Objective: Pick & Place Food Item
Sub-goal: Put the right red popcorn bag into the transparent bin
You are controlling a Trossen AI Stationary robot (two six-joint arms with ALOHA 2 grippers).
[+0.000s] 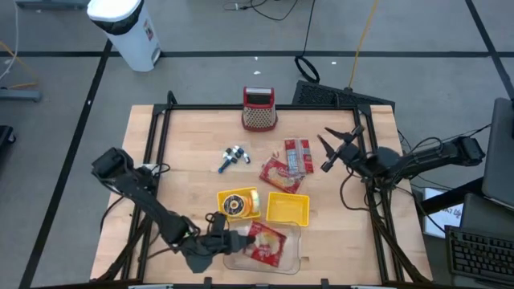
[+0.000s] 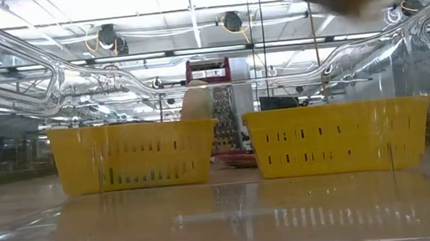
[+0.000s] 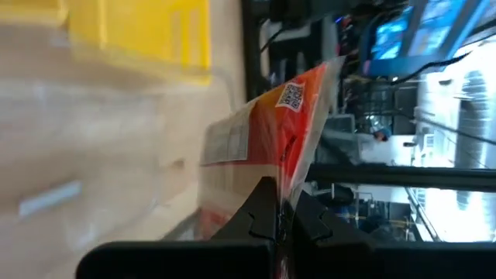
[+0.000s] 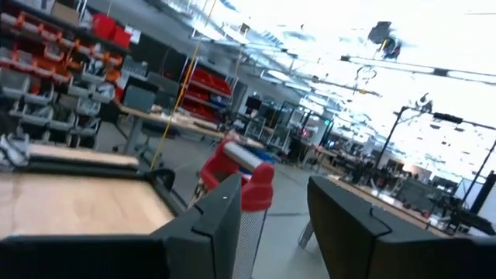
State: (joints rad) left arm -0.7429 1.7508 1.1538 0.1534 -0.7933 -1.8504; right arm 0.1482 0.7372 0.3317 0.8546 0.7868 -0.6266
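Holding a red-and-orange packet (image 1: pixel 265 242) by its edge, with fingers (image 3: pixel 256 221) pinched fully shut on it: left gripper (image 1: pixel 227 241), raised near the desk's near edge, over the left end of a clear tray (image 1: pixel 291 258). Packet showing over that tray in the high view, thin and edge-on in the left wrist view, with a white label and a small code square near one corner. Left arm running diagonally from the desk's left side toward the tray.

Sitting just behind the tray on the desk (image 1: pixel 185 144): two yellow baskets side by side, the left basket (image 1: pixel 238 204) with a round dark-centred item inside, the right basket (image 1: pixel 287 208) showing only its yellow floor. Touching or not, tray and baskets: cannot tell. Filling the low view, both baskets again, seen through clear plastic.

Lying further back, left of centre: a small blue-and-silver object (image 1: pixel 233 156). Resting right of it, two more red snack packets (image 1: pixel 289 164), overlapping, one long and striped, one wider. Standing upright at the far edge, middle of the desk: a red-topped grater (image 1: pixel 259 109) with a mesh body.

Raised near the desk's right edge, well apart from the packets: right gripper (image 1: pixel 337 144), fingers (image 4: pixel 213 225) parted with a clear gap and nothing between them, tilted slightly upward toward the room in the right wrist view.

Standing on the floor beyond the desk's far left corner: a white bin (image 1: pixel 128 28).
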